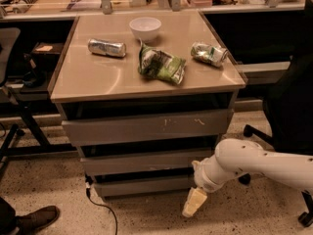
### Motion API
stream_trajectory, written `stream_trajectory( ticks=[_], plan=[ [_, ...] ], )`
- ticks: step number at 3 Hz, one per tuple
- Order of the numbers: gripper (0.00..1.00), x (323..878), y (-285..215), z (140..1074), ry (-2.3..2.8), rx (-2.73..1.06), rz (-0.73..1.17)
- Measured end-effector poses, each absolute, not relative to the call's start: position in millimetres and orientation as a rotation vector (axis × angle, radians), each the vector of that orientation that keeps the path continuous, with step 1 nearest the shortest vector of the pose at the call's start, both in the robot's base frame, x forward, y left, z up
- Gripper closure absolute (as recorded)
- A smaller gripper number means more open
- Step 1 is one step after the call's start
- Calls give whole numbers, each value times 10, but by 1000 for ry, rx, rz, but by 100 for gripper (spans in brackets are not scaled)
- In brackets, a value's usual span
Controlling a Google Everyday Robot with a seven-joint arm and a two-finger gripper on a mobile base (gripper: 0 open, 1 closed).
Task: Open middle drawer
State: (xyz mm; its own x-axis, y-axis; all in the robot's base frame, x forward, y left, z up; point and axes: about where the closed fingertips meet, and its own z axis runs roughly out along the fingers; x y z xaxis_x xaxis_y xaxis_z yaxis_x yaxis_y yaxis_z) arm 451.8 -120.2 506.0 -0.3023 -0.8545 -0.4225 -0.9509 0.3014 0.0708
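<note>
Gripper (pixel 194 202) low at the cabinet's right front corner, pointing at the floor.
It is wide open; it holds nothing. It hangs before the right end of the bottom drawer (pixel 142 185), just under the middle drawer (pixel 146 161), whose grey front sits below the scratched top drawer (pixel 146 127). On the tabletop (pixel 88 80): bowl (pixel 145 27), can (pixel 106 47), chip bag (pixel 161 65), crushed can (pixel 209 53).
</note>
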Motion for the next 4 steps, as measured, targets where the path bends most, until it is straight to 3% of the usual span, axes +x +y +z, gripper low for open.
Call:
stream_trajectory(
  ticks=[4],
  plan=[
    [0,5028,-1158,4724,2202,-1621,358]
  ],
)
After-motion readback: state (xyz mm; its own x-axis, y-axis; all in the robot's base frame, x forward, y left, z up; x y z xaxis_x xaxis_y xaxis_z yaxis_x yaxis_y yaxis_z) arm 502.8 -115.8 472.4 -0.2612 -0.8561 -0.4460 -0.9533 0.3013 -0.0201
